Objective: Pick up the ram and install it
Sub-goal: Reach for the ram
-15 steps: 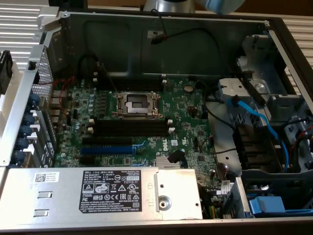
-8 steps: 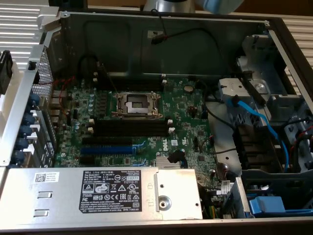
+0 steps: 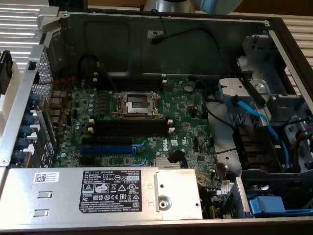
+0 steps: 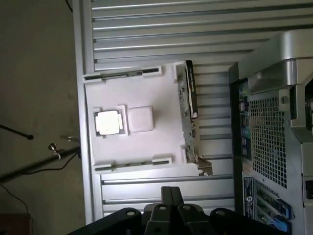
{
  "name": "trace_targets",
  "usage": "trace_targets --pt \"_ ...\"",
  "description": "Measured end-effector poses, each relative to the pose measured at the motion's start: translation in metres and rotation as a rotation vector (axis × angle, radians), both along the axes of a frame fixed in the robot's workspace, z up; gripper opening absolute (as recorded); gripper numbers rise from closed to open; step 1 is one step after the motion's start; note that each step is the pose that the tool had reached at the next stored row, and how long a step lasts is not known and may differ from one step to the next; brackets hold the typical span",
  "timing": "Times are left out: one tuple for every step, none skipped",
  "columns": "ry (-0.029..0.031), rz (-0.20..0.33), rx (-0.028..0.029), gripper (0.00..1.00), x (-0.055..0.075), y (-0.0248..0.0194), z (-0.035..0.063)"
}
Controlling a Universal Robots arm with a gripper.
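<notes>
I am looking down through the wrist camera at the flat white plastic tray [image 4: 132, 83], and I am placing everything else from it. The ram [image 4: 187, 112], a long thin dark-green circuit-board stick with black chips, is standing on its edge in the holder along the tray's side nearest the gripper. It is sitting between the tray's middle and the gripper, apart from the grey perforated-metal computer case. The black two-fingered gripper [image 4: 168, 196] is hanging past one short end of the tray, over the ribbed grey metal table [image 4: 161, 29], with its fingers pressed together and nothing between them. The relation I am watching is this: the stick's long axis is running along the tray's gripper-side edge, roughly crosswise to the line straight ahead of the fingertips, while the stick itself is lying just beyond them, towards the side away from the case. The seam between the fingers is lying nearly at right angles to the stick (so, as I judge it, they would be closing along its length). A small square silvery processor chip [image 4: 108, 122] is resting near the tray's middle, well apart from the ram. In the exterior view, the long black memory slots with white end clips [image 3: 129, 128] are lying empty on the green motherboard [image 3: 190, 122].
</notes>
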State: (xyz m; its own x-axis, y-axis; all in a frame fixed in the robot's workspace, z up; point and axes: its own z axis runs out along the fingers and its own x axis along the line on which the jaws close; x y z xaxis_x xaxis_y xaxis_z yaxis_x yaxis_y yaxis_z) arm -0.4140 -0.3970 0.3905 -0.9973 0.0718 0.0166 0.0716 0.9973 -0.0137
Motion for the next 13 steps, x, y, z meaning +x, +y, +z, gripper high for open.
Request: trace_targets --pt "0.0013 0.000 -0.0033 0.10 -0.009 0.0020 -0.0001" --pt "0.0021 0.000 -0.0058 0.10 -0.018 0.0042 -0.0001" --pt "0.0022 0.000 -0.0078 0.10 -0.027 0.0067 -0.0002" --pt "0.0023 0.000 -0.0101 0.10 -0.037 0.0096 -0.0004" --pt "0.0021 0.000 -0.0134 0.10 -0.045 0.0128 -0.0009" --pt "0.0021 0.000 -0.0151 0.10 -0.048 0.0145 -0.0014" --pt "0.0022 0.000 -0.0170 0.10 -0.052 0.0164 -0.0018" --pt "0.0009 0.000 -0.0219 0.10 -0.061 0.0221 -0.0038" --pt "-0.0005 0.000 -0.0228 0.10 -0.063 0.0240 -0.0045" --pt "-0.0057 0.000 -0.0238 0.10 -0.068 0.0279 -0.0063" --pt "-0.0085 0.000 -0.0245 0.10 -0.070 0.0300 -0.0072" --pt "-0.0107 0.000 -0.0249 0.10 -0.072 0.0319 -0.0076" --pt "-0.0109 0.000 -0.0251 0.10 -0.072 0.0321 -0.0076"
